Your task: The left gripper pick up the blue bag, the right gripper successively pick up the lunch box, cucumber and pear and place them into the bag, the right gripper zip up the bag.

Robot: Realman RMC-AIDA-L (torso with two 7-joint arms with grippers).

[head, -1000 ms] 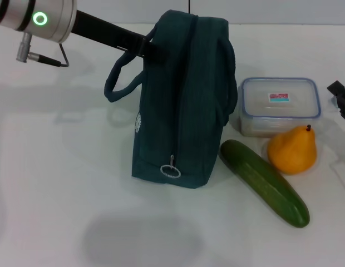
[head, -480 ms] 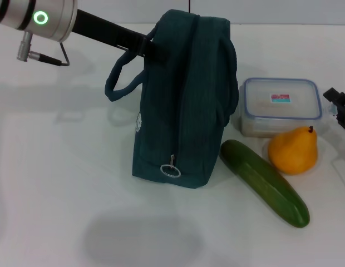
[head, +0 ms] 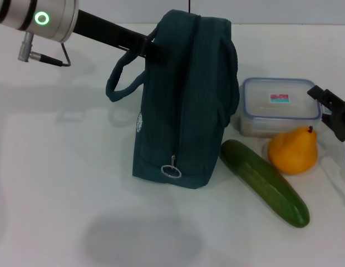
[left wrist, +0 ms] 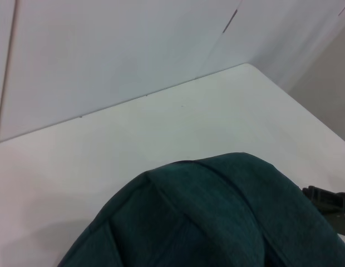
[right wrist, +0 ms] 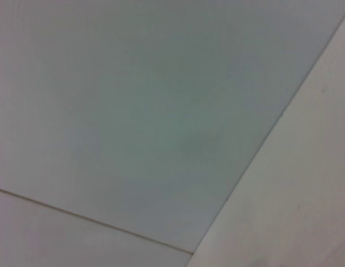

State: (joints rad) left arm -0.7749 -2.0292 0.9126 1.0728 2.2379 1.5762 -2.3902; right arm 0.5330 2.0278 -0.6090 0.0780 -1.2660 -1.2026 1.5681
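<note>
A: Why's the left gripper [head: 152,50] up at the blue bag's [head: 183,111] top-left corner?

B: Prob. steadying it upright by the handle. Fingers hidden behind fabric, can't tell if closed.

A: Bag itself?

B: Dark teal, mid-table, zipped, ring pull low at front. Cucumber [head: 265,182], lunch box [head: 280,105], pear [head: 294,150] lie to its right. Right gripper [head: 331,109] at far edge beside box, fingers apart.

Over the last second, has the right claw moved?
Yes. In the head view the right claw has come in from the right edge toward the lunch box, and now sits beside its right end, above the pear.
</note>
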